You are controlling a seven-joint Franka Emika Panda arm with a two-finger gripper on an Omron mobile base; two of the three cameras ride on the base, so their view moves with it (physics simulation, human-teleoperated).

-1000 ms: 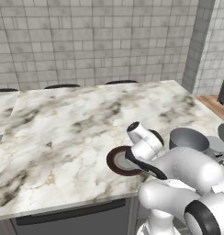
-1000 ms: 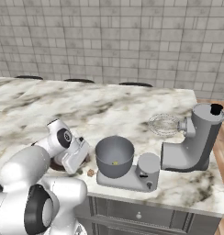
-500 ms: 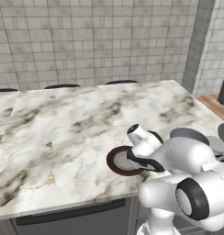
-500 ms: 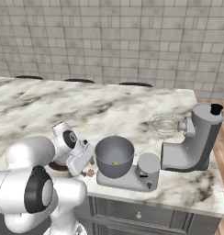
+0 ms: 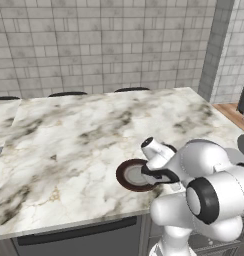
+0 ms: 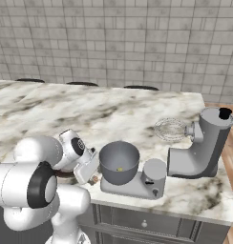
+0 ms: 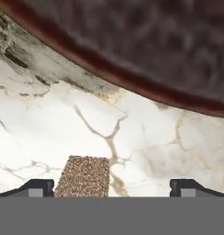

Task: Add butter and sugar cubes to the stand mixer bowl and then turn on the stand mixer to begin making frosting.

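The gripper [image 7: 112, 186] hangs low over the marble counter [image 5: 69, 135] with its jaws spread wide and nothing between them gripped; in the hand view the two dark fingertips [image 7: 38, 186] stand far apart at the bottom edge, and the sugar cube [image 7: 82, 176], a speckled tan-brown block, lies on the marble between them, close to the left tip and well clear of the right one; whether it touches the left tip cannot be told. Beyond the cube, the dark-brown rim of the plate [image 7: 132, 82] curves across the top of that view; in the left base view the same plate [image 5: 131, 175] lies near the front edge of the counter, with the arm's wrist bent down over its right side. In the right base view the stand mixer bowl [image 6: 119, 162] sits on the flat base of the stand mixer [image 6: 202, 143], just right of the gripper [image 6: 90, 174]; a small pale-yellow bit shows at the bottom of the bowl, possibly the butter [image 6: 119, 168], too small to tell; the mixer's head is tilted up with the whisk [image 6: 170, 129] pointing left above the counter.
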